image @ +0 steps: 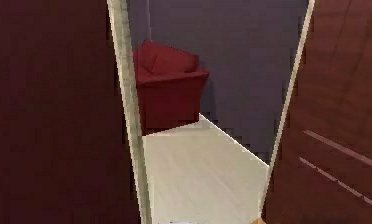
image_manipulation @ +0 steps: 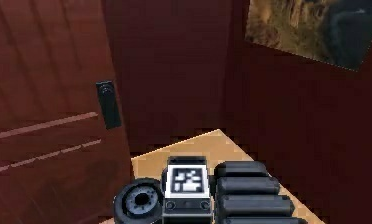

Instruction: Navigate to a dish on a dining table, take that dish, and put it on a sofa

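left wall (image: 49, 110): dark red, at the forward view's left.
door frame (image: 127, 110): pale, just beside that wall.
sofa (image: 169, 85): red, beyond the doorway, against a grey-violet wall, standing on the pale floor (image: 204, 170).
door (image: 334, 130): red panelled wood, at the forward view's right.
latch plate (image_manipulation: 111, 103): dark, on red panelled wood, at the arm side view's left.
end effector (image_manipulation: 139, 203): dark round body at the bottom edge, left of the white marker (image_manipulation: 186, 181). Fingers not made out, so I cannot tell its grip state or whether it holds anything.
picture (image_manipulation: 314, 30): on the red wall, upper right.
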Available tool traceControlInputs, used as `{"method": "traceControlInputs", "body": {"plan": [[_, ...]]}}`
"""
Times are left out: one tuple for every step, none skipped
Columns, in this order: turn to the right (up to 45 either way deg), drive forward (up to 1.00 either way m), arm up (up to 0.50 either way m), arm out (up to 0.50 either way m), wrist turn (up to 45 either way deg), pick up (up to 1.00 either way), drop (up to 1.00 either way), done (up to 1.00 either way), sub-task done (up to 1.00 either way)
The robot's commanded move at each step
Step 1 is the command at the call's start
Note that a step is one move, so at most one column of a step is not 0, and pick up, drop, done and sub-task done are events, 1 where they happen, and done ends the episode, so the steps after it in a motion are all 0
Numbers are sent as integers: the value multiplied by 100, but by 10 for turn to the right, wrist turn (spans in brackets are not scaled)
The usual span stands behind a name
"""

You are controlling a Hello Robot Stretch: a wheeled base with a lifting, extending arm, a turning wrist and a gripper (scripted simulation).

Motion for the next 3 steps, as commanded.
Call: {"method": "traceControlInputs", "body": {"plan": [[0, 5, 0, 0, 0, 0, 0, 0, 0], [240, 0, 0, 0, 0, 0, 0, 0, 0], [30, 0, 0, 0, 0, 0, 0, 0, 0]]}}
